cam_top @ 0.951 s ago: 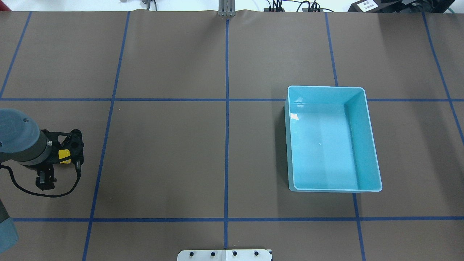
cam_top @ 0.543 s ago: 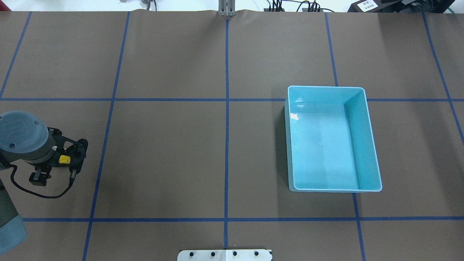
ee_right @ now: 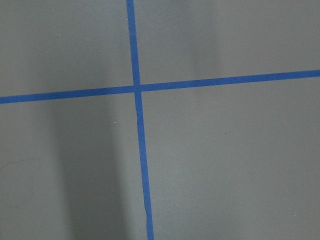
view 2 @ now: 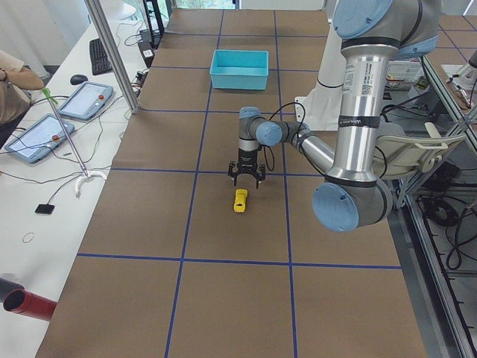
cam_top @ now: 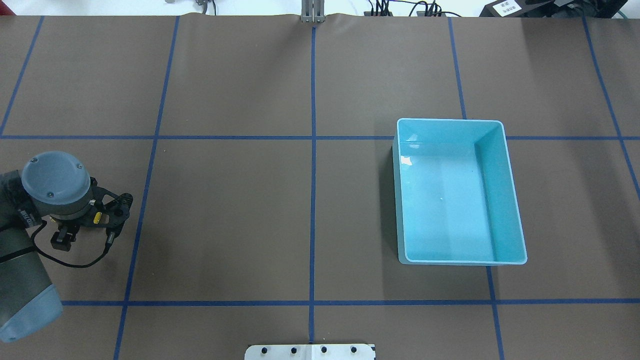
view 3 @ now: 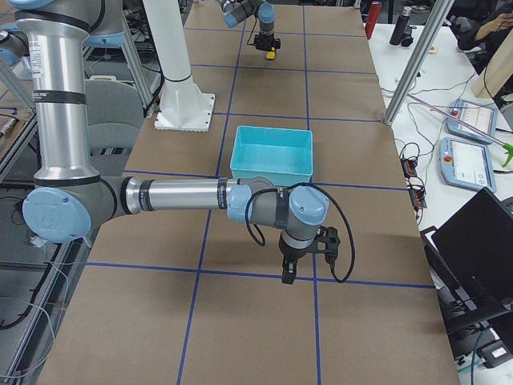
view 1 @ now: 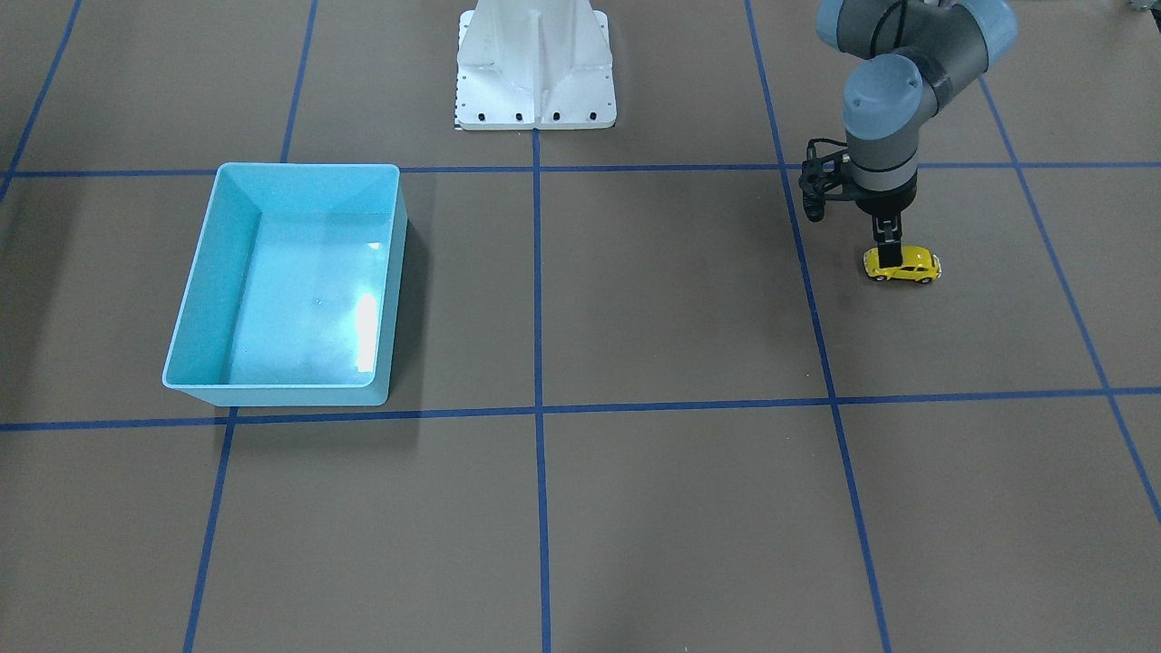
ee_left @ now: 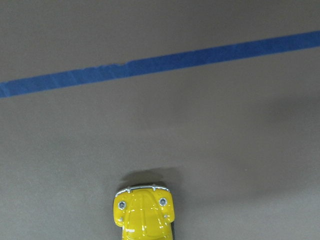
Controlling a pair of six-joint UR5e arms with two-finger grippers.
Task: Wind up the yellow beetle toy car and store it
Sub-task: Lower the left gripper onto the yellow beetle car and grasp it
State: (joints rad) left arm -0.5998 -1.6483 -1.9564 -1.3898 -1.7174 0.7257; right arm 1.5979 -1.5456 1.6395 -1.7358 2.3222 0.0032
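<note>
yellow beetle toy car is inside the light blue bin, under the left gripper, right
No. The yellow beetle toy car stands on the brown table, not inside the light blue bin, which is empty. It is under the left gripper, as the exterior front-facing view shows.

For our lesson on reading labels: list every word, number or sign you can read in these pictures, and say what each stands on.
No text here can be read.
The white card beyond the table's far edge: print too small.
The sticker on the near arm, side view: blurred.
The yellow beetle toy car: no lettering shows.
The light blue bin: no markings.
</note>
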